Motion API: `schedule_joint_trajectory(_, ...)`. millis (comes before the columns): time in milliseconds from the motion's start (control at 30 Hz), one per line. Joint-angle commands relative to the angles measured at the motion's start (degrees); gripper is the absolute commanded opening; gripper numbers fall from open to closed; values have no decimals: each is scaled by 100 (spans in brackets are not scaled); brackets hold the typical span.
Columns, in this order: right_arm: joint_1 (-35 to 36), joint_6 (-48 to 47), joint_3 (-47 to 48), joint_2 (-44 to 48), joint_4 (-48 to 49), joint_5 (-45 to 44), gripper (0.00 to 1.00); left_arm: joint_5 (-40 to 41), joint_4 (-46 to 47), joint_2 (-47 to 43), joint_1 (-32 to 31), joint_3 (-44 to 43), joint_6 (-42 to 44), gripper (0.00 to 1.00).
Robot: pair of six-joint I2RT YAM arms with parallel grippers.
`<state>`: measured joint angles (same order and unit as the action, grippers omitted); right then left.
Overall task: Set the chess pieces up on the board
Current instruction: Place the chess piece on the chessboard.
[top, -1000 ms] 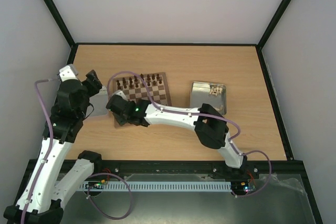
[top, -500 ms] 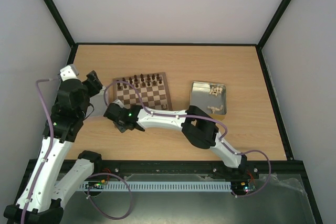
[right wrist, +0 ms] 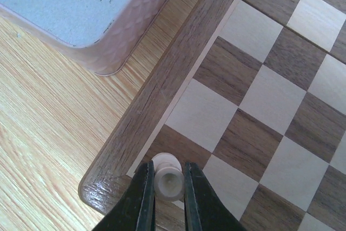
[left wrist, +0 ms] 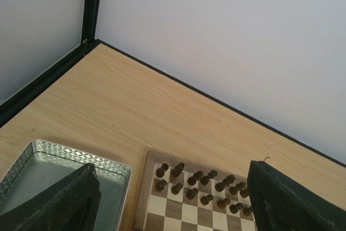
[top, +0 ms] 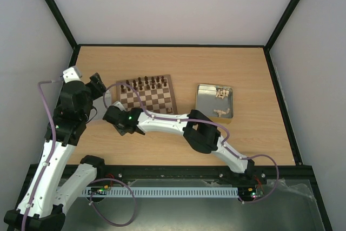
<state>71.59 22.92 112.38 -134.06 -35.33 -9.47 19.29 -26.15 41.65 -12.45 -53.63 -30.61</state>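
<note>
My right gripper is shut on a cream chess piece, held upright over the dark corner square at the near left corner of the board. In the top view the right gripper sits at that corner of the board. Dark brown pieces fill the board's two far rows. More cream chess pieces lie in the right tin. My left gripper is open and empty, raised over the left tin and the board's far left corner.
A shallow metal tin stands right of the board. Another tin lies close against the board's left edge, partly under my left arm. Black frame rails and grey walls bound the table.
My right arm has stretched further left, carrying the cream piece a little closer to the board's near left corner. The left arm has barely moved.
</note>
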Motion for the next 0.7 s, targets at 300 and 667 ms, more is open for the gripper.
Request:
schedule_joint_trajectory(300,21,127,348,269,-255,38,39,-4,-96,70,33,-257,116,76)
schedule_joint_trajectory(667,-298,668,-979,1746,646,107,42,287,-406,75,45,-874,115,76)
